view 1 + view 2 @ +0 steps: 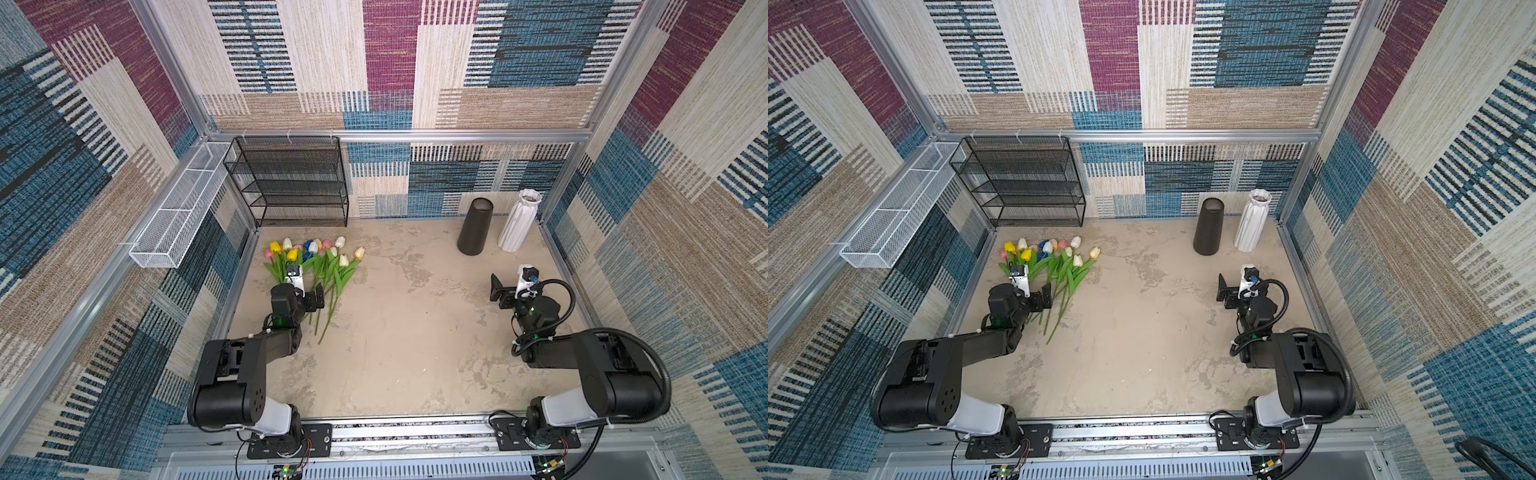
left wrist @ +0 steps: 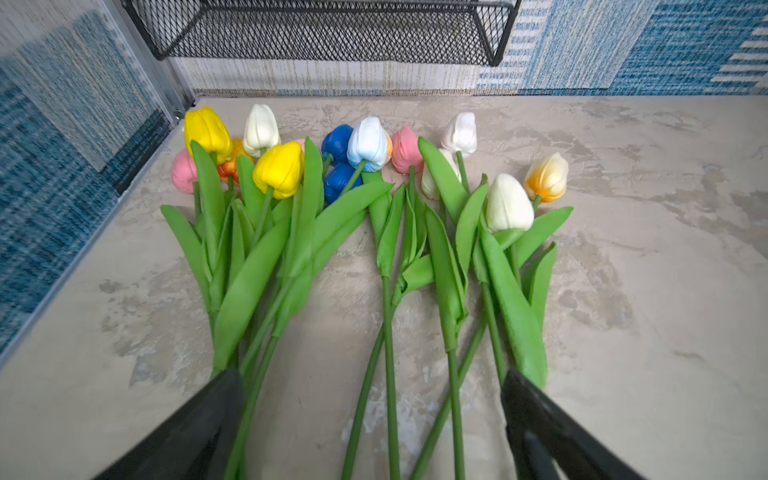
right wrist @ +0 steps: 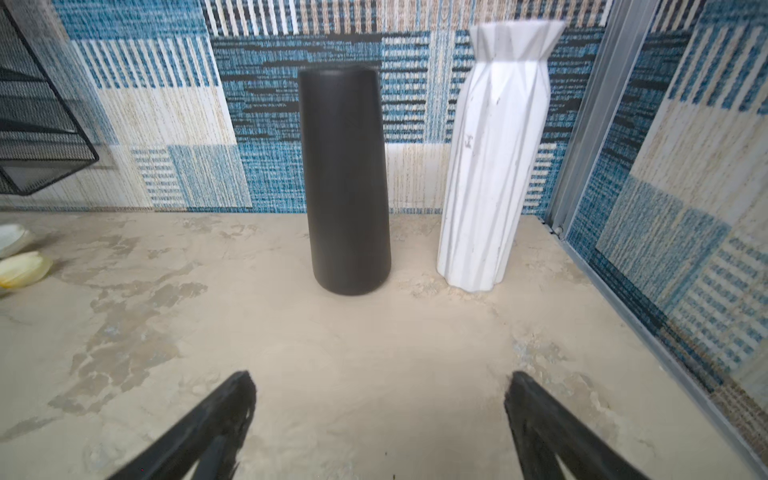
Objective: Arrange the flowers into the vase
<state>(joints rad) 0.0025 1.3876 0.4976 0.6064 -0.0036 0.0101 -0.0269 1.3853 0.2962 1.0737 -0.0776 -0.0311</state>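
Left arm (image 1: 286, 307) and right arm (image 1: 536, 311) reach forward, jaws spread wide.

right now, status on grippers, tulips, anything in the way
Left gripper open, empty, above the tulips. Right gripper open, empty, facing black vase and white vase. Tulips flat on the table, none in a vase. Path to vases looks clear.

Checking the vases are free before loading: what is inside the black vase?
No stems or heads stick out of the black vase; its open mouth shows only dark inner wall. Its bottom is hidden in shadow.
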